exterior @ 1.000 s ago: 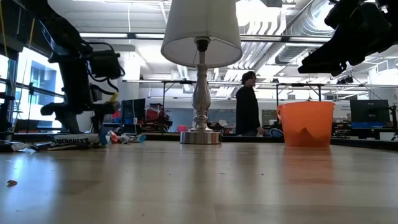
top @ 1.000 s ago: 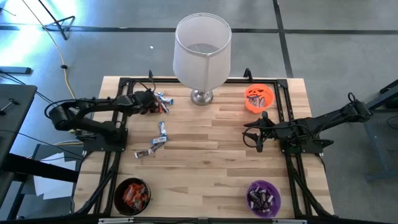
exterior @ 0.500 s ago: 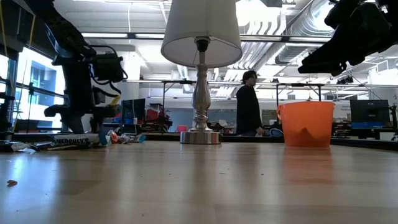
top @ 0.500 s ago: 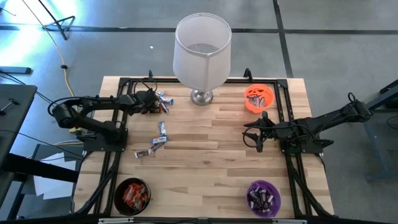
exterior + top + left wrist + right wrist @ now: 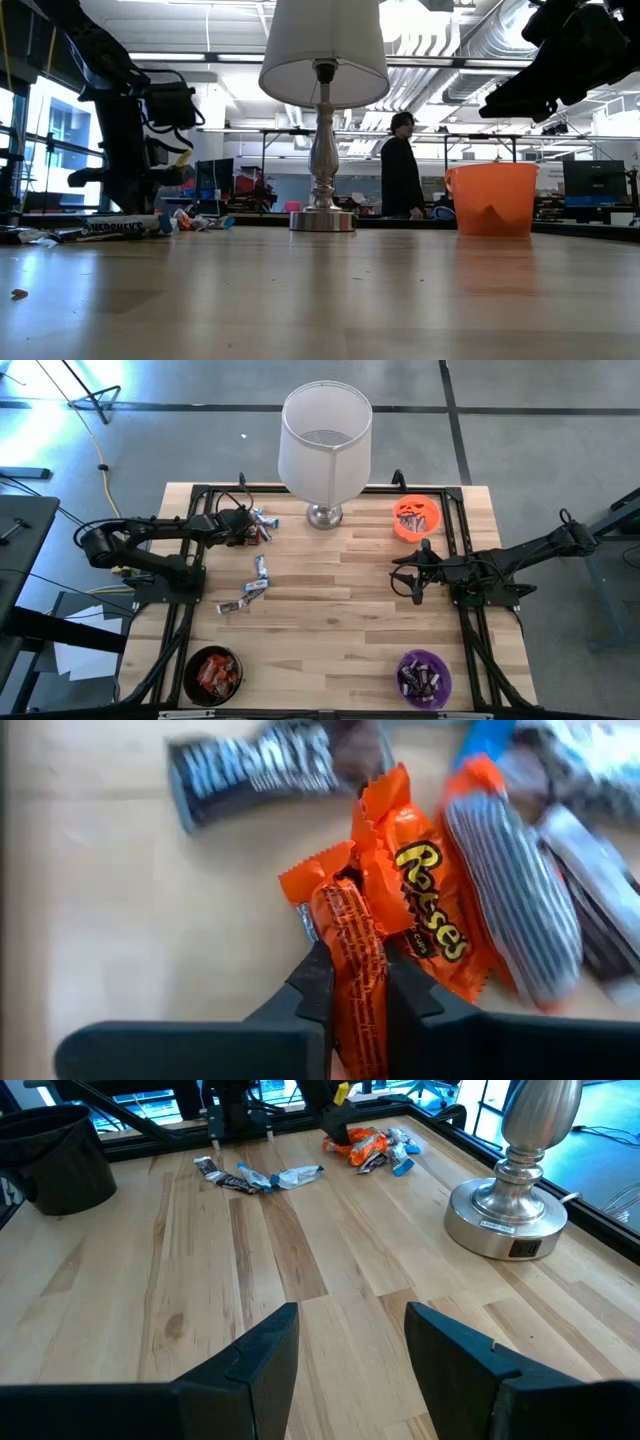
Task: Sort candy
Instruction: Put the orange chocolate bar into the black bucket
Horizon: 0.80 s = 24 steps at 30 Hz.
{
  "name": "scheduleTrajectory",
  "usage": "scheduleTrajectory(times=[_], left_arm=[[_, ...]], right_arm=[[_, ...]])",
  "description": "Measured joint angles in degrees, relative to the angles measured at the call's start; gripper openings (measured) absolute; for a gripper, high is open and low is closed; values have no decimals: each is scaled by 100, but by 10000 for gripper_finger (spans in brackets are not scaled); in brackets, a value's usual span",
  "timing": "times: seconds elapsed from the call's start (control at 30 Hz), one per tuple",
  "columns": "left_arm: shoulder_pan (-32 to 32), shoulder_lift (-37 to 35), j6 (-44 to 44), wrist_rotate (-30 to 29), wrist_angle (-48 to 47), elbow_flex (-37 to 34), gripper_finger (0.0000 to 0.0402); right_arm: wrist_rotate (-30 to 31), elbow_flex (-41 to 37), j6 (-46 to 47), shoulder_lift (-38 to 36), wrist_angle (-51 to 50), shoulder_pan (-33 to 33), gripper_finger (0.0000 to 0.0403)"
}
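A pile of wrapped candy [image 5: 258,525] lies on the table at the far left; the left wrist view shows it close up as orange-red, dark brown [image 5: 262,770] and silvery-striped pieces. My left gripper [image 5: 238,528] stands over this pile, shut on one orange-red candy [image 5: 352,945]. More candy [image 5: 258,568] lies loose nearer the table's middle. My right gripper [image 5: 350,1342] hangs open over the right half of the table [image 5: 415,575], with nothing between its fingers. My left gripper pinches the orange-red candy's two long sides [image 5: 356,982] between its two fingers. The fingers [image 5: 318,992] slant steeply down from above and lie along the candy. Its crimped end [image 5: 305,882] sticks out past the fingertips, beside a Reese's piece [image 5: 425,910] of the pile.
A lamp [image 5: 325,445] stands at the far middle. An orange bowl [image 5: 417,518] sits far right, a black bowl [image 5: 212,672] near left and a purple bowl [image 5: 425,675] near right, each with candy in it. A person [image 5: 400,165] stands in the room behind.
My left gripper has shut on the orange-red candy at the pile, staying in place over it. My right arm has kept still.
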Motion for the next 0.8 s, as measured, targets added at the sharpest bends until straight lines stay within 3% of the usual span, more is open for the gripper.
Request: scheduleTrajectory(times=[0.13, 0.5, 0.8], left_arm=[[-126, -302, -17, 200, -110, -18, 37], [-172, -1084, -24, 47, -447, -8, 37], [-170, -1279, -26, -46, -856, -1, 37]], right_arm=[[0, 0, -2, 0, 2, 2, 180], [-1, 1, -2, 0, 1, 0, 180], [0, 0, 0, -2, 0, 0, 180]])
